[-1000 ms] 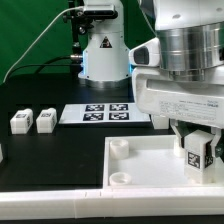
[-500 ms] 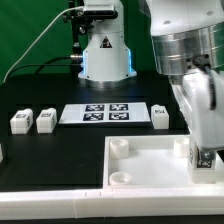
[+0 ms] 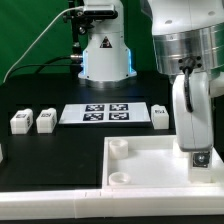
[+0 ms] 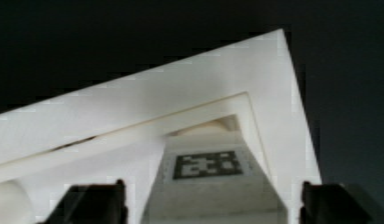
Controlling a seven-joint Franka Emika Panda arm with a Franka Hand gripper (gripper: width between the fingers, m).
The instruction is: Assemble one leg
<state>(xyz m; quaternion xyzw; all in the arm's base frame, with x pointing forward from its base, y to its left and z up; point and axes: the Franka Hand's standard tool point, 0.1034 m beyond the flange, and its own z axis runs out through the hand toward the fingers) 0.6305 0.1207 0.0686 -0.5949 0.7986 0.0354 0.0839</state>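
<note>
My gripper [image 3: 199, 157] stands over the near right corner of the big white slab [image 3: 150, 165], fingers pointing down. It is shut on a small white leg [image 3: 203, 158], whose tag partly shows between the fingers. In the wrist view the leg [image 4: 208, 165] stands upright between the two dark fingers [image 4: 91, 205], tag facing the camera, with the gripper [image 4: 208, 197] around it and the slab's corner [image 4: 100, 115] beneath. The leg's lower end is hidden. Three more legs stand on the black table: two [image 3: 21, 121] [image 3: 45, 120] at the exterior view's left and one [image 3: 160, 117] beside the marker board.
The marker board [image 3: 97, 113] lies at the table's middle. A white robot base [image 3: 103, 55] with cables stands behind it. The slab has a round socket [image 3: 120, 147] at its far left corner and another [image 3: 119, 176] nearer.
The gripper has turned about its vertical axis with the leg, roughly a sixth of a turn, so the fingers now show edge-on. The leg beside the marker board came into view.
</note>
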